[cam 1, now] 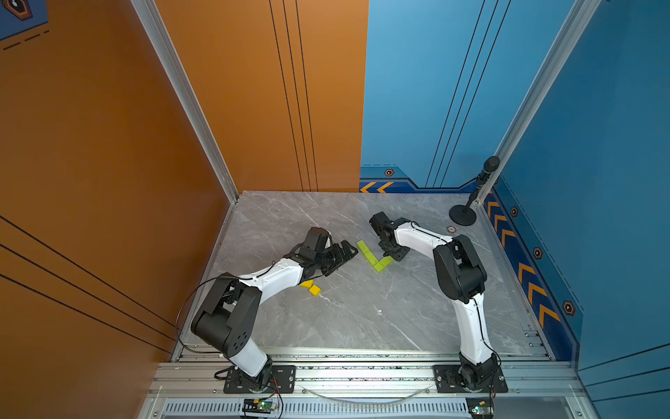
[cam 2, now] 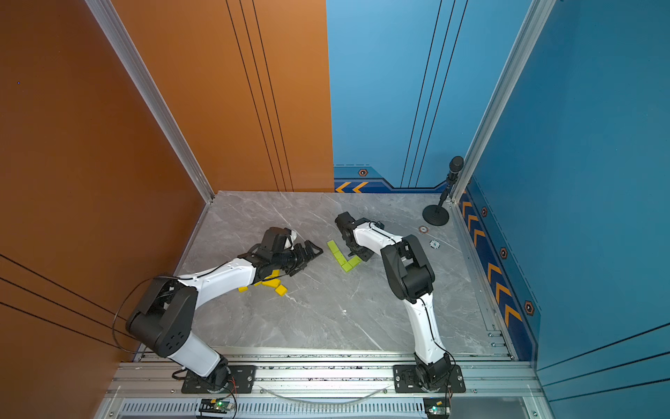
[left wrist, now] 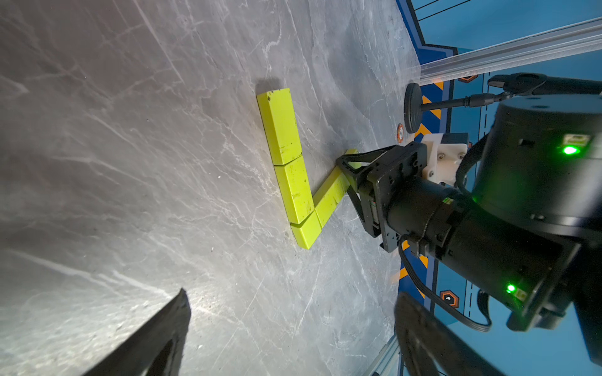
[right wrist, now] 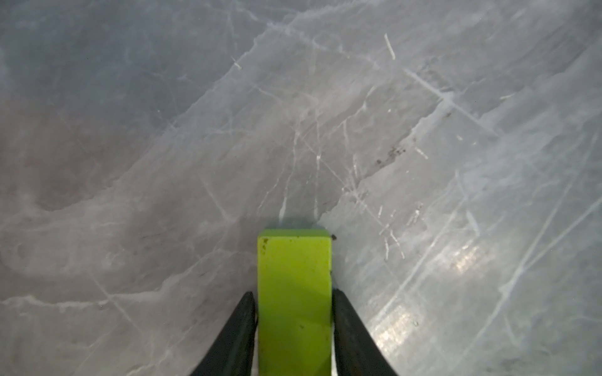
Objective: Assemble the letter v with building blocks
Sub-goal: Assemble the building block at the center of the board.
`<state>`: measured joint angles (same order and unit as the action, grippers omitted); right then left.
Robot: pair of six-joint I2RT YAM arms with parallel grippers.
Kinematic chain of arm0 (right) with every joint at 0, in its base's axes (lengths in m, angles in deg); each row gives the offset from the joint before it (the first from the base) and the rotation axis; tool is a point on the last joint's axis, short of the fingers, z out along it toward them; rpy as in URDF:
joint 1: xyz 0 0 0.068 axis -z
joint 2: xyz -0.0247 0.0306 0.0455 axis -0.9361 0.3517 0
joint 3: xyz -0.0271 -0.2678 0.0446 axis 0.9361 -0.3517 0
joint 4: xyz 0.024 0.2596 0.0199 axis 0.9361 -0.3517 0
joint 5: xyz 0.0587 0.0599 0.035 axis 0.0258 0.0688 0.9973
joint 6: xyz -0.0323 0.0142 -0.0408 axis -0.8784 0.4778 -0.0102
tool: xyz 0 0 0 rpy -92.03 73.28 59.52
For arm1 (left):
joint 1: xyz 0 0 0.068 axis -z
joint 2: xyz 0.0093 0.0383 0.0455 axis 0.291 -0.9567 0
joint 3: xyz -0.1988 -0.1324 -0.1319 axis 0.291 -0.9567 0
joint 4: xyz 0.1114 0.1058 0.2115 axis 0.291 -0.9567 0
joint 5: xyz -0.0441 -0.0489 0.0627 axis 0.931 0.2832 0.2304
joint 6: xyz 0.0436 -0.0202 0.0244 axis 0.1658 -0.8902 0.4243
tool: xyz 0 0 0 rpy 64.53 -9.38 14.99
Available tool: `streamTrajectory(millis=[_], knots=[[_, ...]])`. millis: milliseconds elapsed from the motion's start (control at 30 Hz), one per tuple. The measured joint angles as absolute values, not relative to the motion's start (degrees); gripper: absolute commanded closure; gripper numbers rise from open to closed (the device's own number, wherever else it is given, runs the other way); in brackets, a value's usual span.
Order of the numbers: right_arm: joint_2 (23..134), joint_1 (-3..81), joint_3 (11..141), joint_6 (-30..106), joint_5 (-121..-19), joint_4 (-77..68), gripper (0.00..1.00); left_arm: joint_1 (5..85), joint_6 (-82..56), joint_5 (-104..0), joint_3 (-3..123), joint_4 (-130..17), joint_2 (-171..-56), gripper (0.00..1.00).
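Observation:
Lime-green building blocks (cam 1: 366, 251) lie on the grey marble table (cam 1: 344, 315) as a V shape, seen in both top views: a long left stroke (cam 2: 337, 252) and a shorter right stroke (cam 2: 351, 263) meeting at a corner cube (left wrist: 306, 232). My right gripper (cam 1: 389, 254) reaches down onto the outer end of the right stroke. In the right wrist view it (right wrist: 293, 293) straddles a lime-green block (right wrist: 294, 267) that rests on the table. My left gripper (cam 1: 350, 250) hovers open and empty just left of the V; its fingers (left wrist: 176, 312) stand wide apart. Yellow blocks (cam 2: 275, 284) lie under the left forearm.
A black microphone stand (cam 1: 463, 216) sits in the far right corner, with small round markers (cam 2: 423, 229) on the table near it. Orange and blue walls close in the table on three sides. An aluminium rail (cam 1: 362, 362) with both arm bases runs along the front.

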<state>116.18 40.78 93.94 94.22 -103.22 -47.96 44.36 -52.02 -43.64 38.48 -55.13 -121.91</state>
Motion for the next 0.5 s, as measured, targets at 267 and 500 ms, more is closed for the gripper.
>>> streamTrajectory(millis=[267, 500], knots=[[116.2, 40.8, 93.9, 94.1, -103.2, -47.9, 0.51, 44.4, -52.0, -43.6, 38.5, -55.1, -121.9, 0.02], [116.2, 40.9, 94.0, 93.3, -103.2, -48.0, 0.44, 44.5, -52.0, -43.7, 38.5, -55.1, -121.9, 0.02]])
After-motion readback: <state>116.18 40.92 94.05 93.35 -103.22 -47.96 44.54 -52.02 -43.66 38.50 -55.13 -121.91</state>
